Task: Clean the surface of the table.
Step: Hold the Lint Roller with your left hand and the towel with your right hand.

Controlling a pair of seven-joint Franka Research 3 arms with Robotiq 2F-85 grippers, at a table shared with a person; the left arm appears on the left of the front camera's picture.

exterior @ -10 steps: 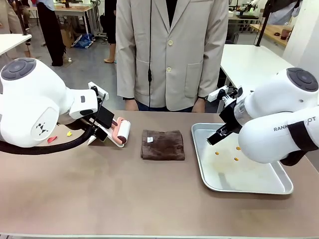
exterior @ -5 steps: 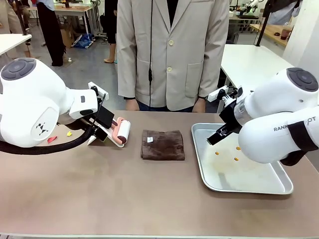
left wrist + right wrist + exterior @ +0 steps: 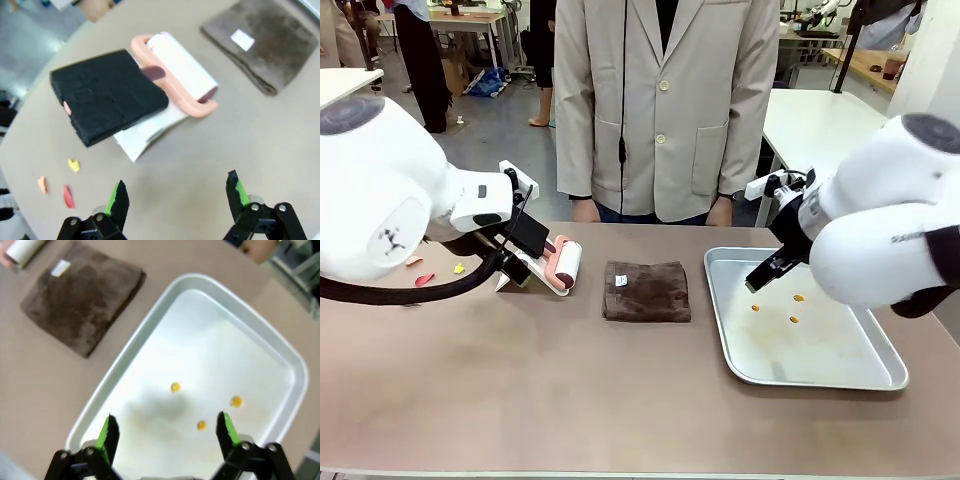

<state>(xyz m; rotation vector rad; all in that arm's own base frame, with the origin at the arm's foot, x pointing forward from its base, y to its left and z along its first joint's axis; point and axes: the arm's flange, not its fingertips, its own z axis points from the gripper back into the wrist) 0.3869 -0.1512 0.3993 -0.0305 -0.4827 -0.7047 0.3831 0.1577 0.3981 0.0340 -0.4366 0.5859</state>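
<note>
**Left end effector open, lint roller just ahead**

The left end effector [image 3: 176, 195] hangs empty, jaws wide apart, angled down at the surface [image 3: 570, 400]. Just ahead lie a black block [image 3: 107, 97] and, touching it, a pink-framed lint roller [image 3: 182, 70], whose long axis runs oblique to the finger line. Small coloured scraps [image 3: 73, 165] dot the surface nearby. A brown cloth [image 3: 646, 291] lies between the arms. The right end effector [image 3: 167, 426], equally open and empty, hovers over the tray [image 3: 225, 355]. The left arm looks nearer the roller.
</note>
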